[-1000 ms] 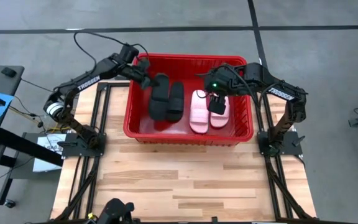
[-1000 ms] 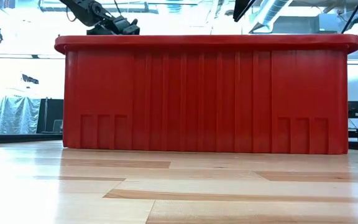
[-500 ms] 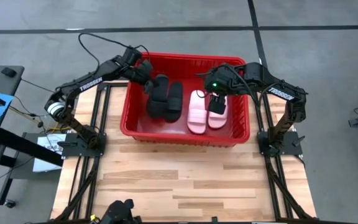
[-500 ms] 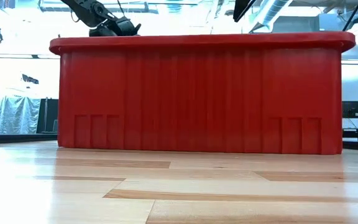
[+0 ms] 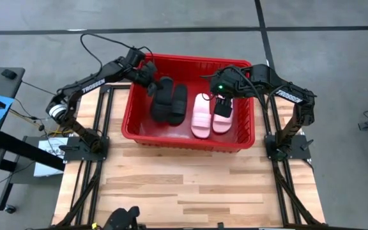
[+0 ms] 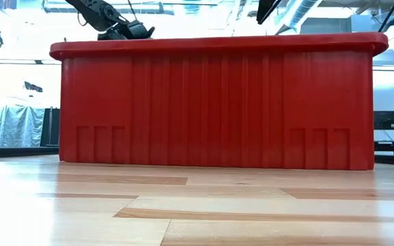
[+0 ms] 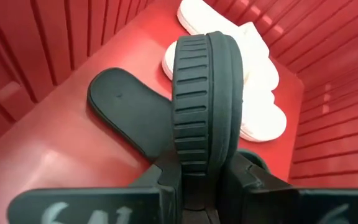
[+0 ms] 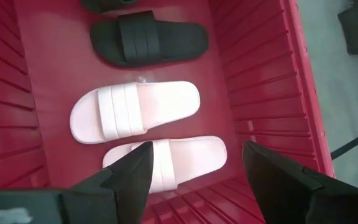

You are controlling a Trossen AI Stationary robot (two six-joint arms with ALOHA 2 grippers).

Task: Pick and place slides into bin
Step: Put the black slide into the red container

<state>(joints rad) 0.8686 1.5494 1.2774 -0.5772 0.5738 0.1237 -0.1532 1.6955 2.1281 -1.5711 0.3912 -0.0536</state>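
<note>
- Four slides inside the red bin (image 5: 187, 137): two black (image 5: 179, 102), two light pink (image 5: 202, 115), open-toed with wide straps, three on the bin floor, one black slide held up in the left gripper.
- Black pair toward the left arm's side, pink pair toward the right arm's side, all within the bin walls.
- Left gripper (image 5: 151, 84) reaching over the bin's left wall, clamped on one black slide (image 7: 205, 106); sole edge ribbed and dark, standing upright between the fingers (image 7: 163, 186) in the left wrist view.
- Other black slide (image 7: 129, 112) flat on the red floor just beside the gripped one, pink pair (image 7: 253, 93) beyond it.
- Right gripper (image 5: 222, 105) hovering above the pink pair, fingers (image 8: 129, 174) spread wide, nothing between them.
- Seen from the right wrist: two pink slides (image 8: 135, 112) lying parallel, one black slide (image 8: 148, 42) past them, ribbed bin wall (image 8: 260, 81) alongside.
- Low view filled by the bin's solid red side (image 6: 217, 102) on the wooden table (image 6: 197, 205); slides hidden behind it, only arm parts showing above the rim.
</note>
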